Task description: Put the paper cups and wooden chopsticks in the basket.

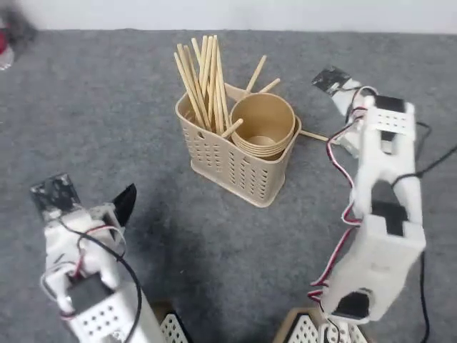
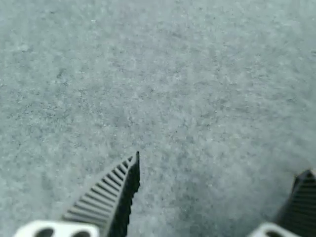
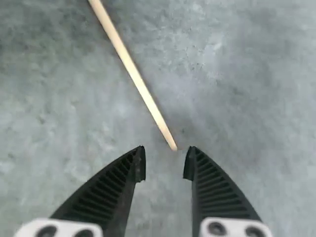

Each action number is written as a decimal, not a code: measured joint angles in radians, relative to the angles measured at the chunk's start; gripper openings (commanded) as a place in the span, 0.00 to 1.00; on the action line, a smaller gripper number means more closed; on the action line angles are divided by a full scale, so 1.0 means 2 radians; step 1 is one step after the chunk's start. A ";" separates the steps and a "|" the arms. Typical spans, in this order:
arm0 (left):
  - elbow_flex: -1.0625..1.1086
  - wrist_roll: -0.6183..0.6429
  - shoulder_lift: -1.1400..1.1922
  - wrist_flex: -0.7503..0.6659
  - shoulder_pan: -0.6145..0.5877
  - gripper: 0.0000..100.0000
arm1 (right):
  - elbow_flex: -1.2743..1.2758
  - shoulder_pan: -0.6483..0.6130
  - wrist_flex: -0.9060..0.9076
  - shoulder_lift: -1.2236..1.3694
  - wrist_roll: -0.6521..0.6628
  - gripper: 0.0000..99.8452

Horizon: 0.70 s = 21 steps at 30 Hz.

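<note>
A beige perforated basket [image 1: 232,168] stands mid-table. It holds a stack of brown paper cups [image 1: 263,123] and a bundle of wooden chopsticks [image 1: 203,78]. One more chopstick [image 1: 314,135] lies flat on the grey mat just right of the basket. My right gripper [image 3: 164,160] is open, its tips just short of the near end of that chopstick [image 3: 133,79] and not touching it. My left gripper [image 2: 219,170] is wide open over bare mat, with nothing between its fingers [image 2: 123,185]; it stands at the front left [image 1: 118,207], well away from the basket.
Grey mat [image 1: 107,107] covers the whole table. The right arm [image 1: 385,143] stands close to the basket's right side, with red and black cables hanging beside it. A small object [image 1: 6,50] sits at the far left edge.
</note>
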 measured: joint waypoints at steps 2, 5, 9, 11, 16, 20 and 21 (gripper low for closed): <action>0.031 0.000 -0.052 0.014 0.000 0.44 | -0.008 -0.008 -0.008 0.027 0.016 0.09; 0.047 0.000 -0.094 0.025 0.019 0.44 | -0.027 -0.011 -0.017 0.061 0.025 0.12; 0.051 0.000 -0.094 0.025 0.028 0.44 | -0.064 -0.009 -0.019 0.113 0.027 0.14; 0.051 0.000 -0.094 0.025 0.031 0.44 | -0.091 -0.010 -0.019 0.134 0.028 0.14; 0.051 0.000 -0.094 0.025 0.030 0.44 | -0.151 -0.003 -0.015 0.169 0.020 0.14; 0.051 0.000 -0.094 0.025 0.030 0.44 | -0.166 -0.005 -0.012 0.183 0.020 0.11; 0.051 0.000 -0.094 0.025 0.030 0.44 | -0.171 -0.005 -0.012 0.189 0.023 0.06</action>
